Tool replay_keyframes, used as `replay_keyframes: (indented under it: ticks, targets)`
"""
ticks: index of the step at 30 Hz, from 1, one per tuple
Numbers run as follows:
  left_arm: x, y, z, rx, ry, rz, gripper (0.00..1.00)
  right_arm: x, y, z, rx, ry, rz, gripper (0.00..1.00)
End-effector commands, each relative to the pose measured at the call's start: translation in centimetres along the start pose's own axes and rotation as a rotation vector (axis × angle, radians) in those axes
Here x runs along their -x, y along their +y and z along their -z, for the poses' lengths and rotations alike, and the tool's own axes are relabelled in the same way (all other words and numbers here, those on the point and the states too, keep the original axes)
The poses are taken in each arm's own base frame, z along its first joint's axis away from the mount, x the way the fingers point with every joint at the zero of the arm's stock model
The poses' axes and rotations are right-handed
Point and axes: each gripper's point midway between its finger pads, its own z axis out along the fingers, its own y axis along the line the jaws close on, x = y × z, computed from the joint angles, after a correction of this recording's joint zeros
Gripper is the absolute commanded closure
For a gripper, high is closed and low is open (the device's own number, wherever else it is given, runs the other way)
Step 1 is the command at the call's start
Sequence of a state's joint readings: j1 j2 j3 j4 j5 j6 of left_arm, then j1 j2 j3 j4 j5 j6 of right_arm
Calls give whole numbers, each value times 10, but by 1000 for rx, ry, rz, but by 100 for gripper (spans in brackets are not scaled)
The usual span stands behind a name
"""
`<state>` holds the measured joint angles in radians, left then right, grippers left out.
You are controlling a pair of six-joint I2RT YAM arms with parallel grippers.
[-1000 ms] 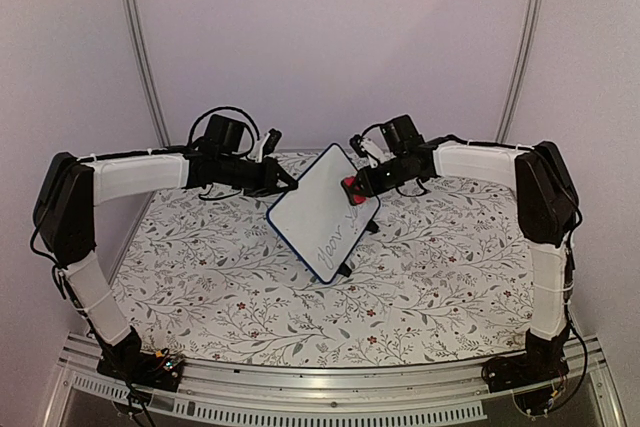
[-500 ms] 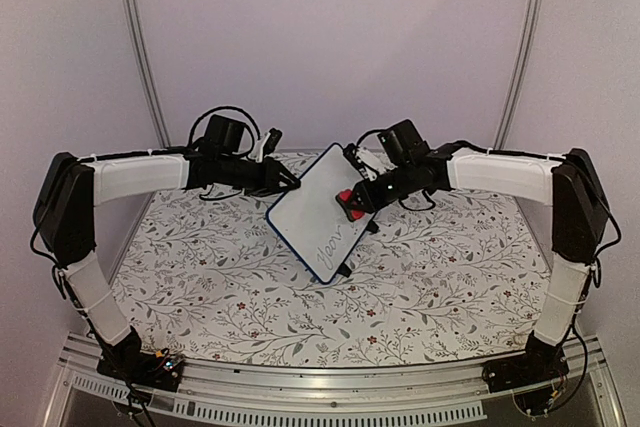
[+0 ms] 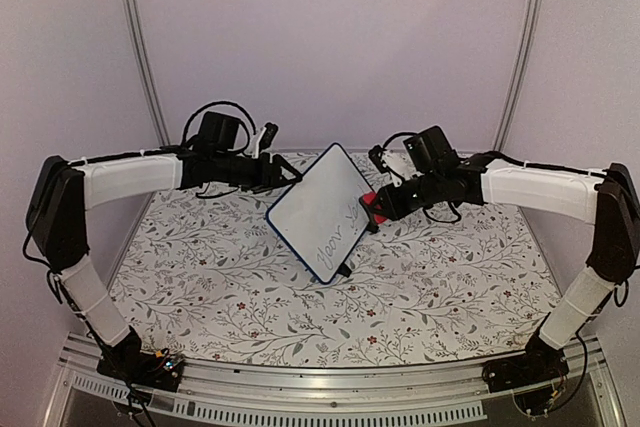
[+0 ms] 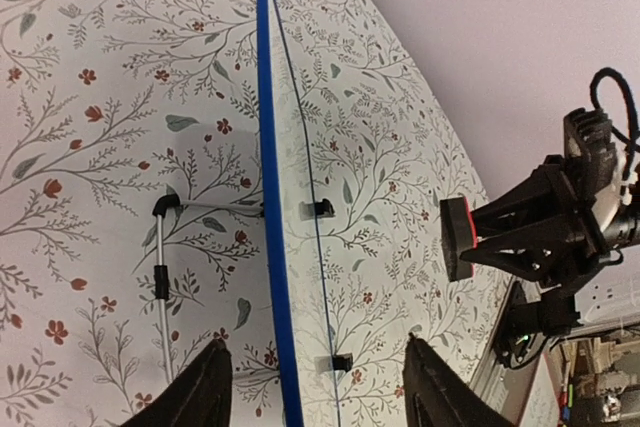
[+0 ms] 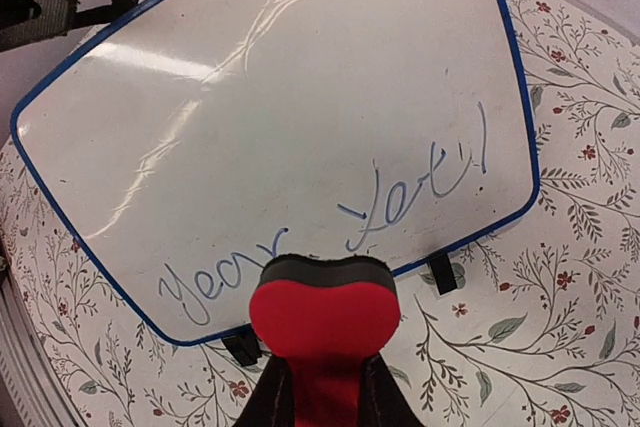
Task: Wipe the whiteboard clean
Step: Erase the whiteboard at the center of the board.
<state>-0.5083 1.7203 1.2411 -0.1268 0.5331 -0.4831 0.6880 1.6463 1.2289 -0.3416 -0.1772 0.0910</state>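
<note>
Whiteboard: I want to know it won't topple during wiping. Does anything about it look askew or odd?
The whiteboard stands propped on its wire stand, turned diagonally and unheld: the left claw is open astride its edge. The right claw holds the red eraser clear of it.

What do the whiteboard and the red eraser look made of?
The whiteboard: smooth glossy white face, probably coated panel, judging by glare streaks; blue frame looks plastic. The eraser: matte red body, dark wiping layer, maybe felt or foam.
</note>
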Motion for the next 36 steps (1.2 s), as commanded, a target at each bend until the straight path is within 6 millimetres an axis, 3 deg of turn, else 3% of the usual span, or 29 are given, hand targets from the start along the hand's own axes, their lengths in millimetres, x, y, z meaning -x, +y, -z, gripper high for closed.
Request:
replay_keyframes:
  ticks: [1, 9, 13, 19, 24, 30, 36]
  targets:
    - [12, -10, 13, -10, -53, -38, 36, 4, -5, 10, -36, -47, -12, 95]
    - [19, -14, 23, 6, -89, -75, 2, -5, -6, 8, -36, -33, -20, 95]
    - [24, -15, 31, 37, -113, -94, 0, -1, -7, 7, -42, -49, -22, 95]
    - [26, -18, 36, 108, -79, -72, 0, 24, -21, -6, -127, -57, -39, 95]
    - [10, -19, 40, 142, -35, -69, 8, 49, -40, -29, -180, -62, -40, 95]
    - [-10, -12, 38, 134, -16, -109, 19, 65, -69, -50, -261, -77, -85, 95]
    - [-19, -9, 27, 111, 8, -108, 40, 68, -82, -64, -309, -92, -136, 95]
